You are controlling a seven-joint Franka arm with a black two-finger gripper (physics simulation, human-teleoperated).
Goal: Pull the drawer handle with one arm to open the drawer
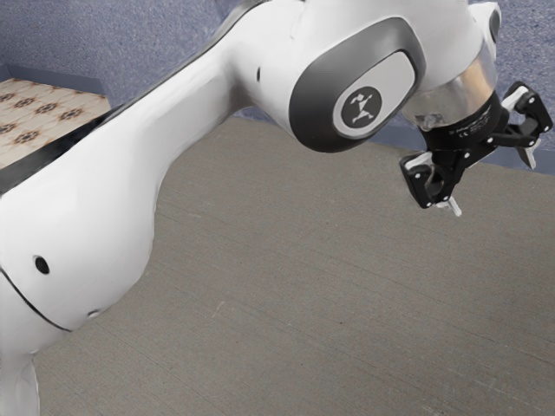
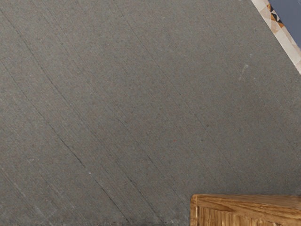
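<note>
1. Wood, pale brown and grained, marks the drawer unit (image 2: 245,210): in the wrist view one squared corner of it shows, sitting on the grey table (image 2: 117,113).
2. That corner lies close to the hand, at the near edge of what the hand's camera takes in, with the bare tabletop stretching away beyond it.
3. Which face of the unit this is cannot be told from the part that shows.
4. In the exterior view the black gripper (image 1: 492,181) hangs in the air over the table, toward the exterior view's right and high up, tilted down and toward the exterior view's right.
5. Its two fingers (image 1: 530,154) stand wide apart, with nothing between them and nothing touching them.
6. The gripper is therefore apart from the drawer unit and has no grasp on any part of it.
7. The white arm (image 1: 173,182) reaches in from the exterior view's left and bends over the tabletop.
8. Patterned floor tiles (image 1: 35,108) lie past the table's far edge, below a blue wall (image 1: 113,35).
</note>
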